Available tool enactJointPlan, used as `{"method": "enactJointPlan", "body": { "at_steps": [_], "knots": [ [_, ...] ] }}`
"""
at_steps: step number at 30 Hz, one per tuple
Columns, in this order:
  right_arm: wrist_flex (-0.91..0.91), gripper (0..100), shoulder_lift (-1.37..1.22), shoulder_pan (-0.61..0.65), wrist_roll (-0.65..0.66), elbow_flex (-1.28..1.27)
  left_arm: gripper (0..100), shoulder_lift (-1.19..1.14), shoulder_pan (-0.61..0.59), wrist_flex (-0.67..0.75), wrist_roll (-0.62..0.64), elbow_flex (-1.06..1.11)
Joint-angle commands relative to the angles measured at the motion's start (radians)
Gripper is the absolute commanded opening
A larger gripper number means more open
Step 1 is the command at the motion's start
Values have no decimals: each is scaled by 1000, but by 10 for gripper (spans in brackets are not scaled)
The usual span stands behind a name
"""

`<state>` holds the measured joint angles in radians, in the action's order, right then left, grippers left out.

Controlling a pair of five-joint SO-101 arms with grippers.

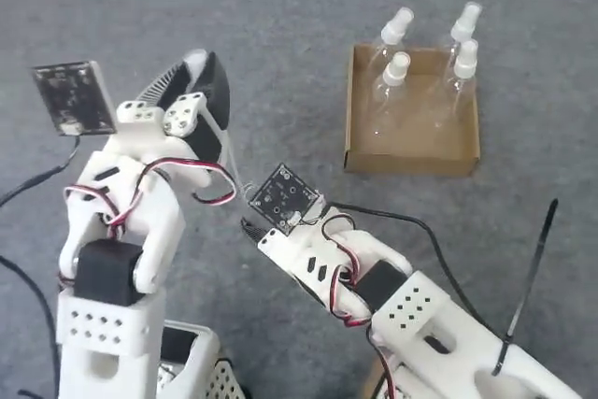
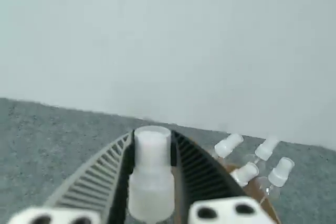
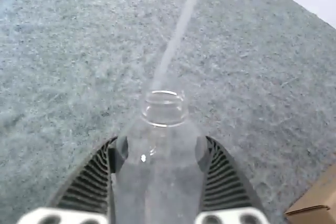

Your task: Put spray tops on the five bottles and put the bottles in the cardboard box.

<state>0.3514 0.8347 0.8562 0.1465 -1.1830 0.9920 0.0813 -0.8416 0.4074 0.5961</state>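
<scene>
My left gripper (image 1: 198, 70) is raised over the left of the mat and is shut on a white spray top (image 2: 151, 182). The top's thin dip tube (image 3: 177, 32) slants down to the open neck of a clear bottle (image 3: 164, 129). My right gripper (image 3: 164, 149), low at the mat's middle (image 1: 249, 225), is shut on that bottle's body just below the neck. At the back right lies the cardboard box (image 1: 411, 163) with several capped bottles (image 1: 396, 77) in it, and these bottles (image 2: 251, 171) also appear past the left gripper.
A white perforated basket (image 1: 204, 366) sits at the front left by the left arm's base. A black cable (image 1: 439, 263) and an upright black strap (image 1: 531, 273) run by the right arm. Grey mat (image 1: 299, 72) lies between the arms and the box.
</scene>
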Motion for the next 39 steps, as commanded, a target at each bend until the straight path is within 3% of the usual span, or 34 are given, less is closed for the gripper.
{"method": "enactJointPlan", "body": {
  "at_steps": [1, 12, 18, 25, 29, 35, 39],
  "knots": [
    [-21, 6, 42, 1, -11, 5, 10, 23, 3, -31, -6, -53],
    [-2, 6, 76, -30, -14, 5, 10, 25, 95, -69, -32, 134],
    [-147, 6, 209, -101, -241, -95, 10, 23, 143, -137, -74, 139],
    [-165, 6, 262, -97, -212, -137, 12, 23, 230, -138, -169, 173],
    [-173, 6, 265, -97, -213, -155, 17, 23, 212, -147, -187, 194],
    [-173, 6, 266, -97, -212, -161, 181, 23, 198, -242, -292, 108],
    [-173, 6, 263, -97, -212, -163, 191, 21, 196, -333, -302, -24]
  ]
}}
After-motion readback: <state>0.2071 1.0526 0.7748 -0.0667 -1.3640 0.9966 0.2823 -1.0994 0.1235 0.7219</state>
